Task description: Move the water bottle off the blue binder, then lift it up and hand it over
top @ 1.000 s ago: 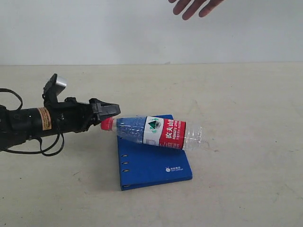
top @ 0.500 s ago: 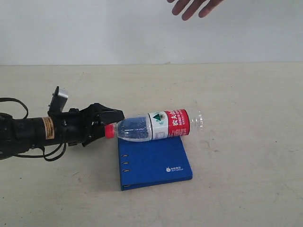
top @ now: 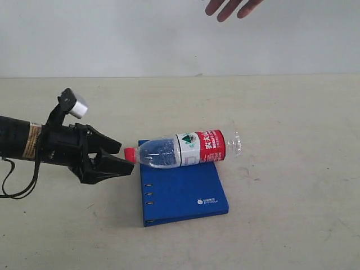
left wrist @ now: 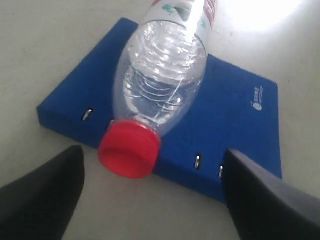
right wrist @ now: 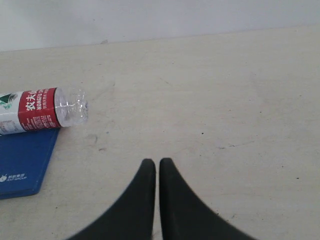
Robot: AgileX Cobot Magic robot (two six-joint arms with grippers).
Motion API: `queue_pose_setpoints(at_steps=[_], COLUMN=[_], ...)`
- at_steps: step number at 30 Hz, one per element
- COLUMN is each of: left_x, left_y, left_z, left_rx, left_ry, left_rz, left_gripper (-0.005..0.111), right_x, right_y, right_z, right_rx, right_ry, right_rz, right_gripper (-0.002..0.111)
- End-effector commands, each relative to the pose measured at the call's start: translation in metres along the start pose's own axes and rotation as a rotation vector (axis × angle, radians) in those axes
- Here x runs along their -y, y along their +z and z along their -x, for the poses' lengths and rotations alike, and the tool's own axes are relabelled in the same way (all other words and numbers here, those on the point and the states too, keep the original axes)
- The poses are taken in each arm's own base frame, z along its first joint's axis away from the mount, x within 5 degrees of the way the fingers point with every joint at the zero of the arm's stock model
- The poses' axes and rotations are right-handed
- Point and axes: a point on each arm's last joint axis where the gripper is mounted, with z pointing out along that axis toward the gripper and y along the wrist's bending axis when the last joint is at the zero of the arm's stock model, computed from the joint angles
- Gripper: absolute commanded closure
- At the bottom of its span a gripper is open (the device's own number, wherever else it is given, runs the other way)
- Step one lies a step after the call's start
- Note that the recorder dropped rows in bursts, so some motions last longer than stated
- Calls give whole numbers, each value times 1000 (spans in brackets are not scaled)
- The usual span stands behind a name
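- Currently, the water bottle (top: 185, 151) lies on its side across the 12 o'clock edge of the blue binder (top: 183, 191), with its long axis running from 9 o'clock to 3 o'clock in the exterior view
- Its red cap (top: 130, 154) overhangs the binder at 9 o'clock; the clear base overhangs at 3 o'clock and tilts slightly upward
- Its label (top: 201, 148), red and white with a green mark, sits toward the base end of the bottle
- Flat on the table (top: 281, 112), the binder has its slotted spine edge at 9 o'clock and a small white logo (top: 205, 201) near its 5 o'clock corner
- At 9 o'clock from the bottle, the left gripper (top: 127, 158) points at the cap, low over the table
- Spread wide, the left fingers stand one on each side of the cap line; the left wrist view shows a clear gap between each finger and the cap, so nothing is gripped
- Pressed together with only a hairline between them, the fingers of the right gripper (right wrist: 156, 162) hold nothing; it is over bare table, well apart from the bottle base
- At the 1 o'clock edge of the exterior view, a person's hand (top: 230, 7) shows fingertips only, against the white wall
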Motion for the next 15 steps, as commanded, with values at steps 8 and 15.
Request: queue_pose_setpoints(at_steps=[8, 15], left_x=[4, 2], left_y=[9, 13], left_z=[10, 6], left_rx=[-14, -14], left_ry=[126, 117], left_rz=[69, 69], left_gripper=[36, 36], right_x=[0, 0], right_y=[0, 0], right_z=[1, 1], right_rx=[13, 13], right_ry=[-8, -8], right_rz=[-1, -1], right_gripper=[108, 108])
